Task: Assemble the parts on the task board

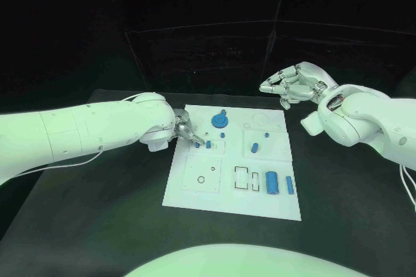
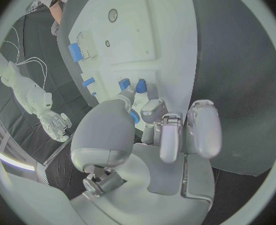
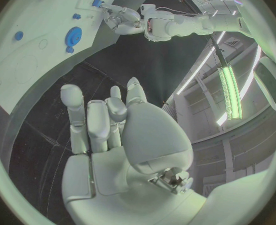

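You are looking down at a black table (image 1: pixel 104 217) that fills the lower part of the head view, with dark panelled walls behind it. In the right wrist view the room shows a long green-lit ceiling strip (image 3: pixel 228 92) and further pale light bars.

The white task board (image 1: pixel 227 200) lies at the centre of the table, long side running from twelve to six o'clock. Its near half carries cut-out recesses, a round hole at about eight o'clock and rectangular slots near the middle.

Your left arm reaches in from nine o'clock. The left hand (image 1: pixel 184 131) sits over the board's edge at about ten o'clock, fingertips down at two small blue pegs (image 1: pixel 203 145). In the left wrist view the thumb's tip reaches those pegs (image 2: pixel 140 87), but you cannot tell whether either is pinched between it and the nearest finger; the other fingers stand straight and side by side.

Your right arm comes in from three o'clock. The right hand (image 1: pixel 293 83) hovers above the table beyond the board's far corner at about one o'clock, fingers curled in loosely with nothing in them.

On the board, a blue round part with a knob (image 1: pixel 220 118) lies at twelve o'clock. A short blue cylinder (image 1: pixel 255 148) lies near the centre. A longer blue cylinder (image 1: pixel 273 182) lies at about four o'clock, with a thin blue pin (image 1: pixel 290 185) just beside it.
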You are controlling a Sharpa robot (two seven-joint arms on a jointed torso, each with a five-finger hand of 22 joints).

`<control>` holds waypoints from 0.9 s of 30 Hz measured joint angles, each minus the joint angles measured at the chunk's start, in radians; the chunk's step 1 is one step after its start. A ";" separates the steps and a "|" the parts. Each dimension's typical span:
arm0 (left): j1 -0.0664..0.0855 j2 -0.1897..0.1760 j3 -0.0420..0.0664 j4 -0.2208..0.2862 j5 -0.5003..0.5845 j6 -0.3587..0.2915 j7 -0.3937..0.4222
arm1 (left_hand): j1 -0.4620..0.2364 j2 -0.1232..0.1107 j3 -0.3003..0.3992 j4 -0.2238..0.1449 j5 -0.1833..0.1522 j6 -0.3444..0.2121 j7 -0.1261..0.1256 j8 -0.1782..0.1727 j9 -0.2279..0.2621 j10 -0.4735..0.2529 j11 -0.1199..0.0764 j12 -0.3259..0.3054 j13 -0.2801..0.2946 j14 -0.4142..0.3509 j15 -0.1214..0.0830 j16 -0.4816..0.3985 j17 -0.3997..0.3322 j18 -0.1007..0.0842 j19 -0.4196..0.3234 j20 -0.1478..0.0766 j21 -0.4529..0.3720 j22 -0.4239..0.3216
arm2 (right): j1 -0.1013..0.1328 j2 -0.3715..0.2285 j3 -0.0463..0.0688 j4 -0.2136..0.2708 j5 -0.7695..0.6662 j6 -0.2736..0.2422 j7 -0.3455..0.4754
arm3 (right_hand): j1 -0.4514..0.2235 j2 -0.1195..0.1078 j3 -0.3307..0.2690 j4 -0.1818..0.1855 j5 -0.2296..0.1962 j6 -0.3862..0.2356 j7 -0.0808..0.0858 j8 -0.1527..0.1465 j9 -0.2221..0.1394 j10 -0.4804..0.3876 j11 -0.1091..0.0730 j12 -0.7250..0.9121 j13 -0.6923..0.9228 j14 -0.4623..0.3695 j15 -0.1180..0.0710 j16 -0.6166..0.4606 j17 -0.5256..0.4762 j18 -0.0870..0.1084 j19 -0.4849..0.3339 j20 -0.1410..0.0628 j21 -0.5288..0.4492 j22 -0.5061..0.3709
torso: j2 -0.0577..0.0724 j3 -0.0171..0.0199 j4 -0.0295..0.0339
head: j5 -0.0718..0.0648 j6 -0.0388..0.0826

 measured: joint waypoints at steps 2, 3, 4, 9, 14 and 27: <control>0.000 -0.004 0.000 0.004 0.000 -0.004 0.000 | 0.000 0.000 -0.018 0.010 0.000 0.000 0.000 0.000 0.000 0.000 0.000 0.000 0.000 0.000 0.000 0.000 0.000 0.000 0.001 -0.001 0.000 0.000 | 0.000 0.000 0.000 0.000 0.000 0.000 0.000 | 0.000 0.000 0.000 0.000 0.000 0.000 0.000 0.000 0.000 0.000 0.000 0.000 0.000 0.000 0.000 0.000 0.000 0.000 0.000 0.000 0.000 0.000 | 0.000 -0.0001 0.0000 | 0.000 0.000; 0.000 -0.006 0.000 0.006 0.000 -0.006 0.001 | -0.003 0.003 -0.027 0.019 0.000 0.000 0.000 0.000 0.001 0.000 0.000 0.000 0.000 0.000 0.000 0.000 0.000 0.000 0.001 -0.001 0.000 0.000 | 0.000 0.000 0.000 0.000 0.000 0.000 0.000 | 0.000 0.000 0.000 0.000 0.000 0.000 0.000 0.000 0.000 0.000 0.000 0.000 0.000 0.000 0.000 0.000 0.000 0.000 0.000 0.000 0.000 0.000 | 0.000 -0.0001 -0.0001 | -0.001 -0.001; 0.000 -0.009 0.000 0.009 0.000 -0.010 0.001 | -0.002 0.006 -0.035 0.027 0.000 0.000 0.000 0.004 0.001 0.000 0.000 0.000 0.000 0.000 0.000 0.000 0.000 0.000 0.001 -0.001 0.000 0.000 | 0.000 0.000 0.000 0.000 0.000 0.000 0.000 | 0.000 0.000 0.000 0.000 0.000 0.000 0.000 0.000 0.000 0.000 0.000 0.000 0.000 0.000 0.000 0.000 0.000 0.000 0.000 0.000 0.000 0.000 | 0.000 -0.0001 -0.0001 | -0.001 -0.001; 0.000 -0.025 0.000 0.018 0.009 -0.057 0.017 | -0.008 0.028 -0.085 0.045 0.000 -0.020 0.006 0.004 0.002 -0.035 0.004 -0.047 -0.067 0.000 0.000 0.000 0.000 0.000 -0.001 -0.004 -0.033 -0.041 | 0.000 -0.001 0.000 0.000 0.000 -0.001 0.000 | 0.000 0.000 0.000 0.000 0.000 0.000 0.000 0.000 0.000 0.000 0.000 0.000 0.000 0.000 0.000 0.000 0.000 0.000 0.000 0.000 0.000 0.000 | 0.000 -0.0002 -0.0001 | -0.003 0.001; 0.004 -0.035 0.001 0.017 0.066 -0.145 0.066 | 0.010 0.061 -0.130 0.049 0.019 -0.145 0.051 -0.027 -0.012 -0.234 0.048 -0.237 -0.301 0.000 0.027 -0.059 0.000 0.043 -0.096 0.015 -0.225 -0.248 | 0.000 -0.001 0.000 0.000 0.000 -0.001 -0.001 | 0.000 0.000 0.000 0.000 0.000 0.000 0.000 0.000 0.000 0.000 0.000 0.000 -0.001 0.000 0.000 0.000 -0.002 0.000 0.000 0.000 0.000 0.000 | 0.000 -0.0002 -0.0001 | -0.007 0.002; 0.008 0.015 0.001 -0.022 0.239 -0.296 0.369 | 0.352 0.083 -0.101 -0.053 0.024 -0.248 0.124 -0.074 -0.135 -0.464 0.121 -0.416 -0.486 -0.245 0.097 -0.423 -0.413 0.110 -0.329 0.087 -0.676 -0.651 | 0.000 0.002 0.000 -0.003 0.000 -0.002 -0.001 | 0.000 0.000 0.000 0.000 0.000 0.000 0.000 0.000 0.000 0.000 0.000 0.000 -0.002 0.000 0.000 -0.005 -0.003 0.000 0.000 0.000 0.000 -0.002 | 0.000 0.0002 -0.0001 | -0.015 0.012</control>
